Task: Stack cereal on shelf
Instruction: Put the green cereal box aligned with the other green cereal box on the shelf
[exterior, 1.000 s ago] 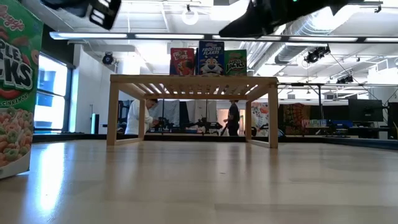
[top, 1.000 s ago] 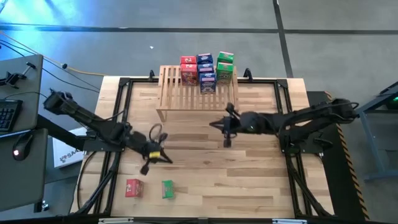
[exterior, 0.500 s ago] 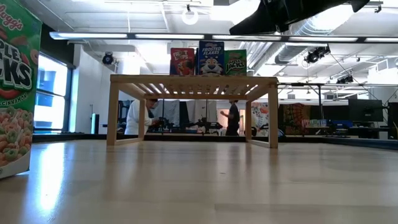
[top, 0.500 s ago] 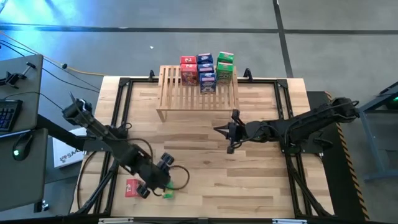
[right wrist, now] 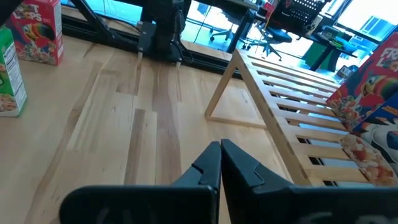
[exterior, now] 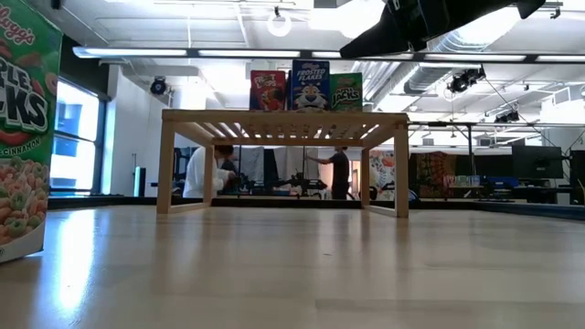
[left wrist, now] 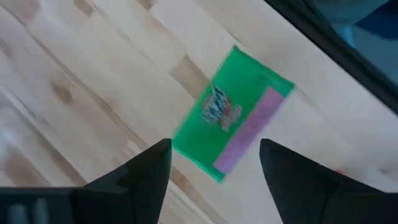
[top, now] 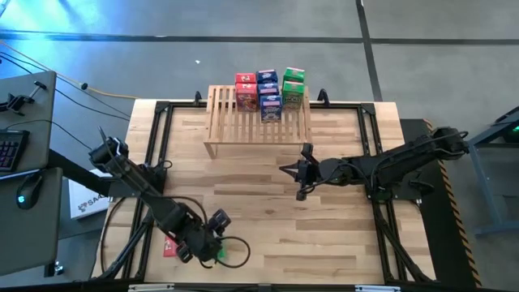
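Note:
Two cereal boxes stand upright near the table's near-left corner: a green one [top: 220, 254] [left wrist: 233, 112] [exterior: 23, 137] and a red one [top: 170, 246] [right wrist: 40, 31] to its left. My left gripper [left wrist: 214, 171] [top: 212, 242] hangs open above the green box, pointing steeply down, a finger on either side and clear of it. Red [top: 246, 91], blue [top: 268, 91] and green [top: 293, 85] cereal boxes stand on the far part of the slatted shelf [top: 258, 122] [exterior: 283, 119]. My right gripper [right wrist: 221, 158] [top: 298, 172] is shut and empty above the table's middle.
The shelf's near slats [right wrist: 292, 93] are bare. Black frame rails [top: 154, 146] run along the table's left and right sides. Open tabletop [top: 324, 235] lies between the near boxes and the shelf. People [exterior: 206, 169] stand in the room beyond.
My left gripper has swung from the table's left-middle toward the near edge and a little right, tipped from nearly level to steeply downward, and opened. It now hangs over the green box. The boxes have not moved.

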Robot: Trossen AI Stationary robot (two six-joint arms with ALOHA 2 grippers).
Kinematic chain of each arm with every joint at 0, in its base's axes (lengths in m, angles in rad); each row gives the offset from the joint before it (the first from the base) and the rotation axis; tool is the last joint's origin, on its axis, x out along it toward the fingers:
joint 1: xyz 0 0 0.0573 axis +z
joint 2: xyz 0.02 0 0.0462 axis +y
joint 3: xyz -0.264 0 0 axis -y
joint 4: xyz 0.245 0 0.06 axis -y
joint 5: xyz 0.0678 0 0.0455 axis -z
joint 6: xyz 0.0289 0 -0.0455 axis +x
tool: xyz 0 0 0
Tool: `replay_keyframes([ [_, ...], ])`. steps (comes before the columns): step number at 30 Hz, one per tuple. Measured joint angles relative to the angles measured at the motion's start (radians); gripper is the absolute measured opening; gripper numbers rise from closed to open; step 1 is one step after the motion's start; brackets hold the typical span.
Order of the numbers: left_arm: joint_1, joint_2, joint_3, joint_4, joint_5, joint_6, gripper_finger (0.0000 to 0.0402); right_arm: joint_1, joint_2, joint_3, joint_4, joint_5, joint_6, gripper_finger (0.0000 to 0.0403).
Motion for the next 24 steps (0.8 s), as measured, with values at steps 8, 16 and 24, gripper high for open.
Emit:
replay_keyframes([
  [8, -0.012, 0.026, 0.000, 0.004, -0.034, 0.098, 0.0237, 0.000, 0.000, 0.000, 0.000, 0.000, 0.007, 0.0000],
  [16, -0.015, 0.056, 0.002, 0.014, -0.066, 0.174, 0.0237, 0.000, 0.000, 0.000, 0.001, 0.000, 0.011, 0.0000],
  [24, -0.015, 0.056, 0.002, 0.017, -0.072, 0.017, 0.0224, 0.000, 0.000, 0.000, 0.001, -0.002, 0.012, 0.0000],
])
